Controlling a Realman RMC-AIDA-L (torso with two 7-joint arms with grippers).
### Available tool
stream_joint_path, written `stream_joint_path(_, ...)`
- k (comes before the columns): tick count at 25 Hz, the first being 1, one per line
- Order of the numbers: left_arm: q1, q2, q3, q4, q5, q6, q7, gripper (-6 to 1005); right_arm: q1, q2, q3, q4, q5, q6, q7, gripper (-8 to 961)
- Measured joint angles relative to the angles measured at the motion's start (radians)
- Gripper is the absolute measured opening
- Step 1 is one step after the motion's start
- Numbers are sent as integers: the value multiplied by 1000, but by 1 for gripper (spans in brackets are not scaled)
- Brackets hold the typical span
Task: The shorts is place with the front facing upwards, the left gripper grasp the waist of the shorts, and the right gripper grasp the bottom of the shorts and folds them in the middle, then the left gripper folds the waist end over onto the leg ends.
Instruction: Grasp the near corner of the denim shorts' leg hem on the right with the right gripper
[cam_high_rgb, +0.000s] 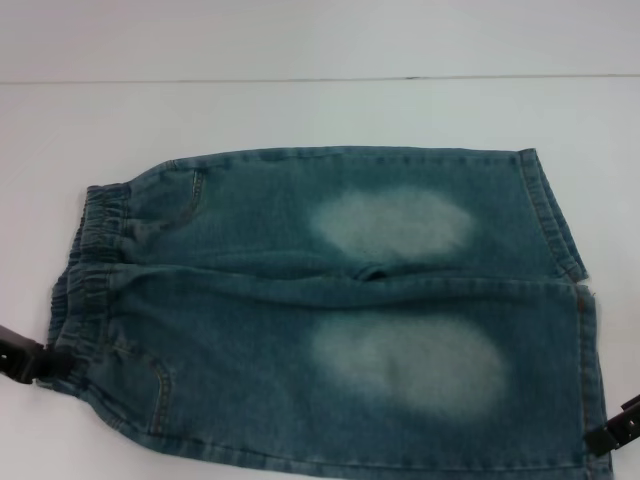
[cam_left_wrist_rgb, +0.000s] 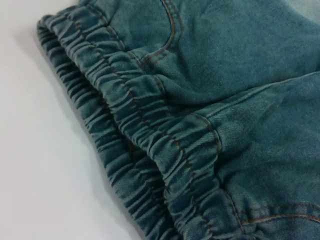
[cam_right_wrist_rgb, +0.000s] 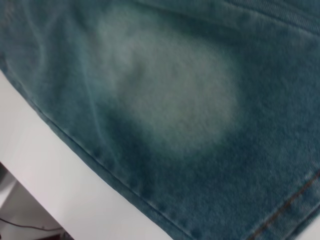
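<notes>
One white desk (cam_high_rgb: 300, 110), plain surface, carrying all items; its near edge shows in the right wrist view with a drop to the floor beyond.

One pair of shorts (cam_high_rgb: 330, 310), teal-blue washed denim, laid flat and spread across the middle of the desk, running lengthwise from the desk's left side to its right side and reaching close to the near edge. Upper face bears two pale faded ovals, one per leg. No brand mark, label or readable writing on any visible part.

Waist of the shorts (cam_high_rgb: 95, 265), gathered elastic band, puckered, lying toward the left side of the desk; orange-brown topstitching and curved pocket seams just beside it, seen close in the left wrist view (cam_left_wrist_rgb: 150, 135).

Bottom of the shorts (cam_high_rgb: 570, 290), two straight stitched hems toward the right side of the desk; far leg hem slightly short of the near leg hem, a little fraying where they meet.

Left gripper (cam_high_rgb: 30, 358), black, low at the near-left corner of the shorts, touching the waistband's near end; whether its fingers are parted or closed on the cloth cannot be told.

Right gripper (cam_high_rgb: 615, 428), black, at the near-right corner of the shorts, against the near leg hem; finger state likewise cannot be told.
</notes>
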Motion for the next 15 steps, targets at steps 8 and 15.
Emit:
stream_joint_path(8, -6, 0, 0, -10, 5, -10, 0, 58, 12, 6, -33, 40, -16, 1, 19, 941)
stream_joint_path(15, -8, 0, 0, -14, 8, -11, 0, 59, 13, 8, -43, 63, -17, 8, 23, 942)
